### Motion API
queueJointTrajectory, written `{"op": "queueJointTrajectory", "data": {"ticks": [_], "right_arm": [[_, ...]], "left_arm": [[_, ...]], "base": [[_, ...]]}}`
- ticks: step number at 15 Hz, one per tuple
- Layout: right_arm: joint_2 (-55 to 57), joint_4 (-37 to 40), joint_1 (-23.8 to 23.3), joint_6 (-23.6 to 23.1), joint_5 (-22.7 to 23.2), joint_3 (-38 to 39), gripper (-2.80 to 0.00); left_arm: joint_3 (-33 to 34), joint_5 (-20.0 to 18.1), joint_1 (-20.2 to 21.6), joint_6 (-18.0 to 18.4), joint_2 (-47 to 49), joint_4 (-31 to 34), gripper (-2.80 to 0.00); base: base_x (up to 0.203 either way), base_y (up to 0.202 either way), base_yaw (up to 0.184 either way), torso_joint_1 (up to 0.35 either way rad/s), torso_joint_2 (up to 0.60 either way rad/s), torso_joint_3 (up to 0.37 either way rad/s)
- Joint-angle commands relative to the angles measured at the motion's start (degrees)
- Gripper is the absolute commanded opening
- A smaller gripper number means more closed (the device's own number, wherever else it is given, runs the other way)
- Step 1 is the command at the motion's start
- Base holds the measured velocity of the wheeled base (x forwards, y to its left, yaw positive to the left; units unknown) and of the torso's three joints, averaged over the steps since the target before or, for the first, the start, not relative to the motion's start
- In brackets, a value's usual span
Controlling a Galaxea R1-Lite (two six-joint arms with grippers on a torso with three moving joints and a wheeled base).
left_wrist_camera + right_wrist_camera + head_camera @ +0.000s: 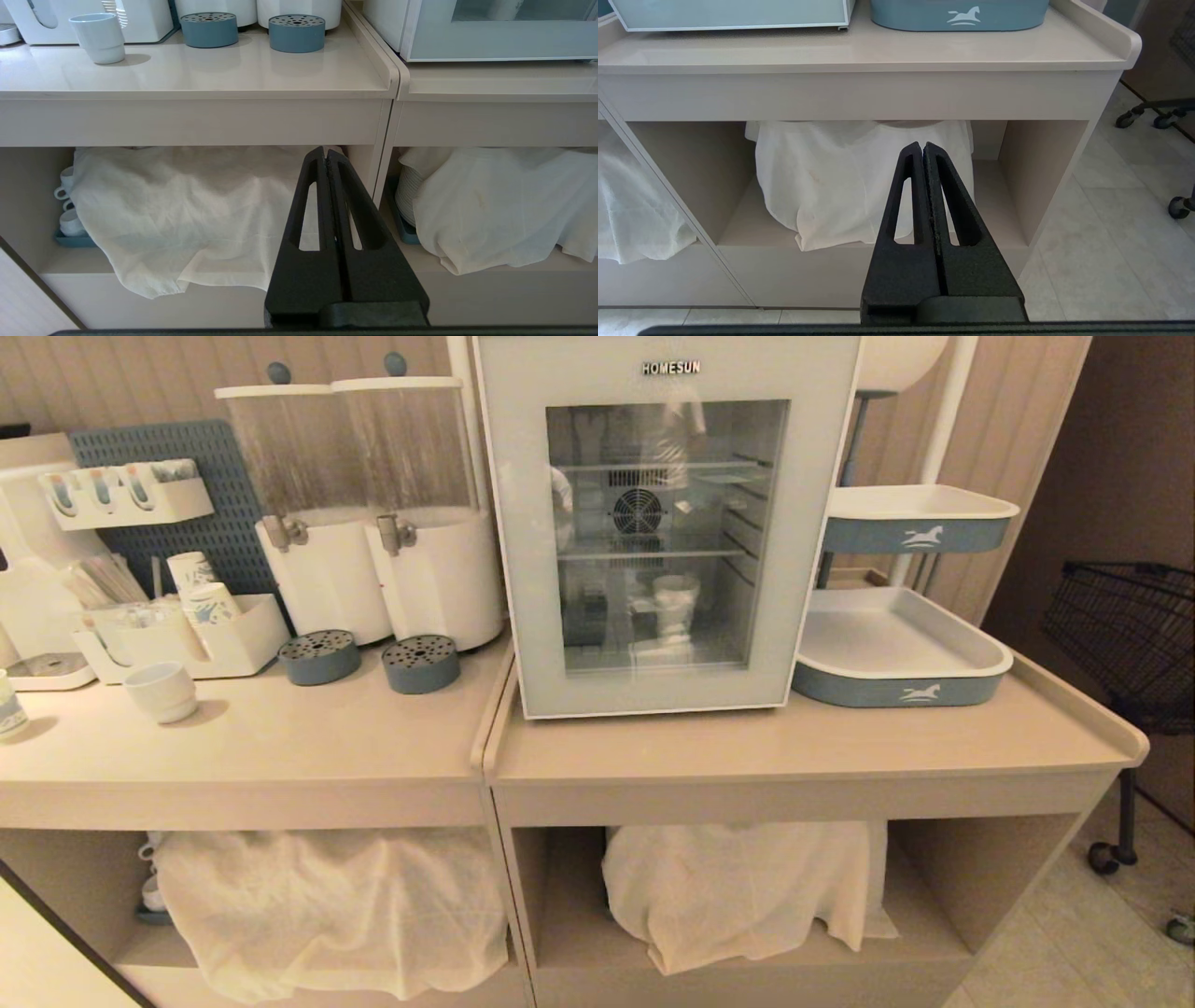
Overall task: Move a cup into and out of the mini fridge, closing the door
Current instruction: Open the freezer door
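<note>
**Head view: door closed, cup inside, both arms parked low**

Head view shows the mini fridge [667,523] standing on the right-hand worktop [812,747], close to that worktop's left edge and set back from the front edge. The door [523,551] is shut flush. Through the glass, a pale cup [675,605] stands upright on the fridge floor; logo not legible through reflections, so identity is presumed.

Left end effector [326,151]: fingers pressed together, nothing held, hanging below the front edge of the left worktop, ahead of the cloth-covered lower shelf [187,210]. Right end effector [923,146]: likewise together and empty, below the front edge of the right worktop.

Judgement: the step in hand is opening the door, not yet begun.

Notes for doing it well:
- No handle slot is discernible from here; find the handle side before committing an arm.
- Part the fingers before approach and hook the frame edge, not the glass.
- Swing along the door's arc; a straight pull may drag the fridge toward the front edge.
- Tray [896,653] sits just beside the fridge's right side; watch clearance.
</note>
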Motion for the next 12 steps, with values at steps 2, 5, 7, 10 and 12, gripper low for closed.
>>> {"op": "queueJointTrajectory", "data": {"ticks": [2,5,7,10,12], "right_arm": [[-1.3,-0.3,0.0,0.0,0.0,0.1,-2.8],[-1.5,-0.5,0.0,0.1,0.0,0.2,-2.8],[-1.5,-0.6,0.0,0.1,0.0,0.2,-2.8],[-1.5,-0.6,0.0,0.1,0.0,0.2,-2.8],[-1.5,-0.6,0.0,0.1,0.0,0.2,-2.8]], "left_arm": [[1.0,0.0,0.0,0.0,0.1,0.0,-2.8],[1.0,0.0,0.0,0.0,0.1,0.0,-2.8],[1.0,0.0,0.0,0.2,0.1,0.0,-2.8],[0.8,0.0,0.0,0.7,0.1,0.6,-2.8],[0.8,0.0,0.0,0.7,0.1,0.6,-2.8]], "base": [[0.0,0.0,0.0,0.0,0.0,0.0],[0.0,0.0,0.0,0.0,0.0,0.0],[0.0,0.0,0.0,0.0,0.0,0.0],[0.02,0.0,0.0,-0.001,0.0,0.001],[0.169,0.0,0.0,0.004,0.0,0.002]]}}
